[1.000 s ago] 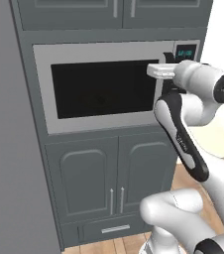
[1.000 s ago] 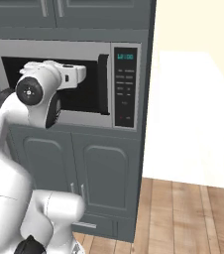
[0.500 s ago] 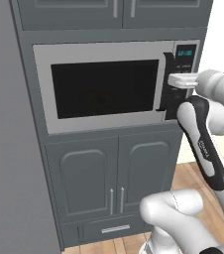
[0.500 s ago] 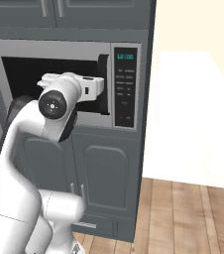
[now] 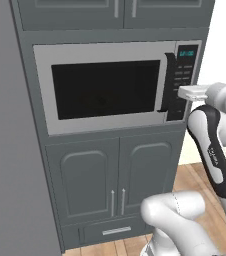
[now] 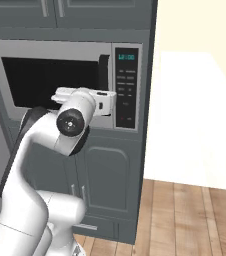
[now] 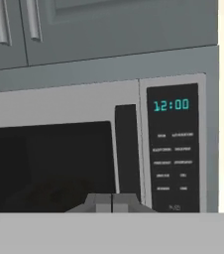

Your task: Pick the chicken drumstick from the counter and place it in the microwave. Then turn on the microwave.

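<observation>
While shut: microwave (image 5: 110, 90), black door closed
Hand (image 5: 181, 92): fingers pressed together, empty, held back in front of the door handle
Display: 12:00

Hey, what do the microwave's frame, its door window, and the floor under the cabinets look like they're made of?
Microwave frame: looks like brushed or matte metal, an even silver-grey with no grain. Door window: probably dark glass, flat black and faintly see-through. Floor: wood or wood-look planks, tan with visible board seams. All rendered, so these are guesses.
</observation>
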